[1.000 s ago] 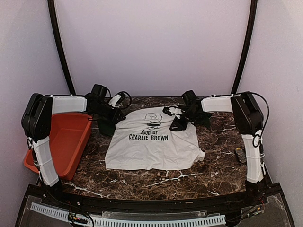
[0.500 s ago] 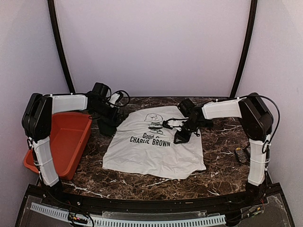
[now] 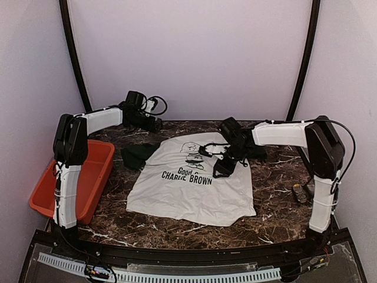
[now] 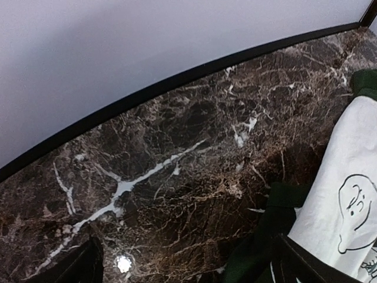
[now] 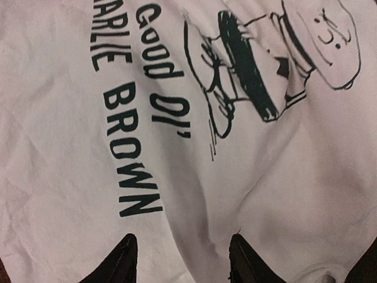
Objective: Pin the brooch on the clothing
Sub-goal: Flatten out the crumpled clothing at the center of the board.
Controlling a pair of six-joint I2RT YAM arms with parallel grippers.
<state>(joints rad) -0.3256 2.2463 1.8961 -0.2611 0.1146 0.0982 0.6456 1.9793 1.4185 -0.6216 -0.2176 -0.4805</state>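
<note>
Reading "Good ol' CHARLIE BROWN": the clothing (image 3: pixel 188 194).

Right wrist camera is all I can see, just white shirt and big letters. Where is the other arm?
Observer: The left gripper hangs above the back left of the marble table, fingers wide open, off the T-shirt.
Operator: Anything else on the table?
Observer: An orange bin sits at its left edge.
Operator: And by my arm?
Observer: A small object lies near the base of the right arm, too small to name.
</note>
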